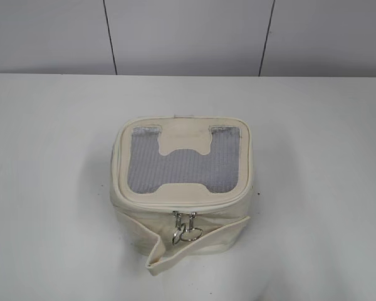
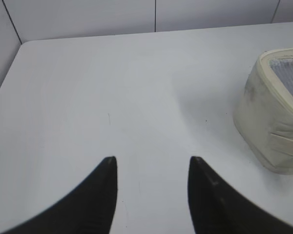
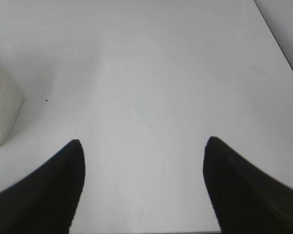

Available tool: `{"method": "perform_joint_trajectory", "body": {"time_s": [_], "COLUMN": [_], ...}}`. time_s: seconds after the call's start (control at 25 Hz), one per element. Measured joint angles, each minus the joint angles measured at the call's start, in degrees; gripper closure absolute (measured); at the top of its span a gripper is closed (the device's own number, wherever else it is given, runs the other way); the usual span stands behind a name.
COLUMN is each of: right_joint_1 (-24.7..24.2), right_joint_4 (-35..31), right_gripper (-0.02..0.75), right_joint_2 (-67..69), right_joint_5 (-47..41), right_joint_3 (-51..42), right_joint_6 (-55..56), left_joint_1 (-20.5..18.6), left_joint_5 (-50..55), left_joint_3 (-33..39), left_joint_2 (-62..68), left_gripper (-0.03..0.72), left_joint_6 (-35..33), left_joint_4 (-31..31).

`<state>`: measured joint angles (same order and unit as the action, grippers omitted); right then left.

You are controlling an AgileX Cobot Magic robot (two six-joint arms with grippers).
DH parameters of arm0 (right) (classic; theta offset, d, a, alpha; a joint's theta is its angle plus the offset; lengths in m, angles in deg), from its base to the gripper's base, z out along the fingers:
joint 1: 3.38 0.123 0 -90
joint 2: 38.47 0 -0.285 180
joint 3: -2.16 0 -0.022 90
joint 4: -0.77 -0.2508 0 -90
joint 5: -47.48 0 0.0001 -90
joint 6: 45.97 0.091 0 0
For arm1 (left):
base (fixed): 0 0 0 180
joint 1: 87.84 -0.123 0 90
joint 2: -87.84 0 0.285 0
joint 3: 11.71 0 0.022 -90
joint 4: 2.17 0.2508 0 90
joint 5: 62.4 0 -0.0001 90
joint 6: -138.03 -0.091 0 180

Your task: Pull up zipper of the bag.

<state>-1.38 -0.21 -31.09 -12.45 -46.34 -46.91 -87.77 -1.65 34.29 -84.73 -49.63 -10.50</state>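
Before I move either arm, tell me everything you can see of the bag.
The bag is a small boxy cream-white soft case that sits upright on the white table, lid up. Its rounded-square lid has a grey mesh window partly covered by a cream patch. The zipper runs around the lid rim; two silver sliders with ring pulls hang together at the near side. A loose cream strap crosses the near side, its end drooping to the table. Neither gripper touches it.
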Motion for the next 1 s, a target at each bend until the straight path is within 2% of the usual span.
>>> {"method": "perform_joint_trajectory", "body": {"time_s": [1.0], "right_joint_1": [0.00], "right_joint_4": [0.00], "right_gripper": [0.151], "right_joint_2": [0.00], "right_joint_5": [0.00], "right_joint_3": [0.00], "right_joint_6": [0.00], "left_joint_1": [0.00], "left_joint_5": [0.00], "left_joint_3": [0.00], "left_joint_2": [0.00], "left_gripper": [0.323], "left_joint_6": [0.00], "left_joint_4": [0.00]}}
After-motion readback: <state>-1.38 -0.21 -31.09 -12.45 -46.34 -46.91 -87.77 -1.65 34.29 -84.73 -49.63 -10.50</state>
